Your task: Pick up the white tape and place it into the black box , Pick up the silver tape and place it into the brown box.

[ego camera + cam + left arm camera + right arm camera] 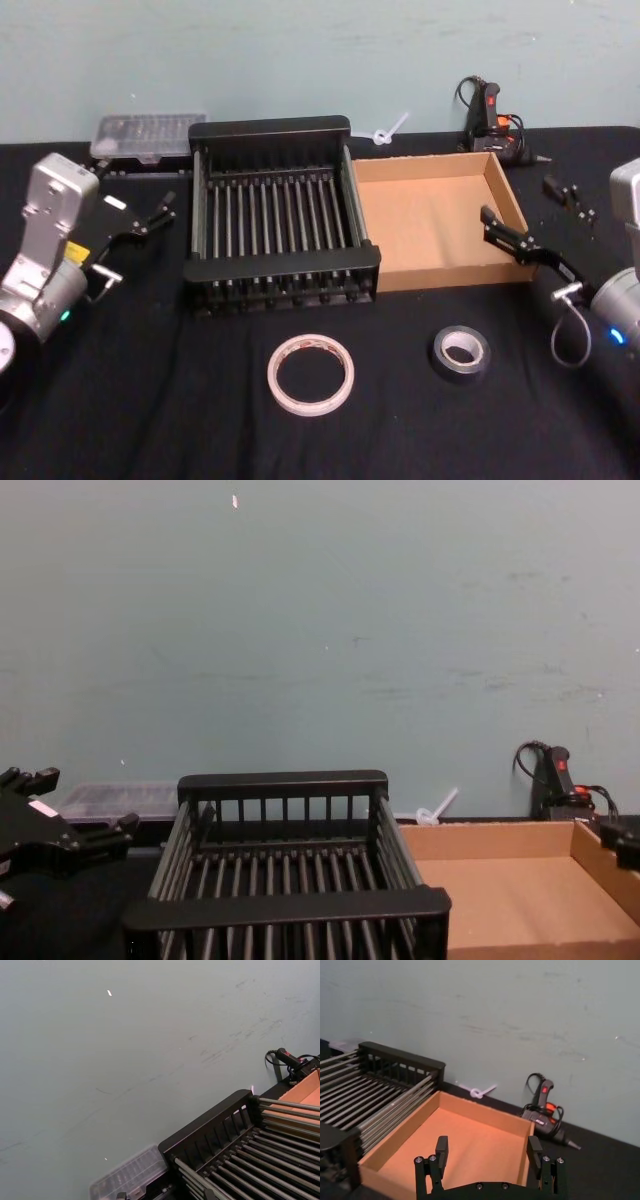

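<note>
The white tape (310, 374) lies flat on the black cloth at the front, a wide thin ring with red marks inside. To its right lies the silver tape (461, 352), a smaller thick grey roll. Behind them stand the black box (284, 264) and, touching its right side, the brown box (430, 215), both with nothing inside. My left gripper (160, 212) hovers open left of the black box (285, 908). Open too, my right gripper (489, 223) hangs over the brown box's right front corner, and the right wrist view has that gripper (488, 1151) above the brown box (465, 1135).
A clear plastic case (148, 135) sits at the back left beside the black box. A black and orange glue gun (490, 120) lies at the back right. A white plastic piece (390, 130) lies by the wall.
</note>
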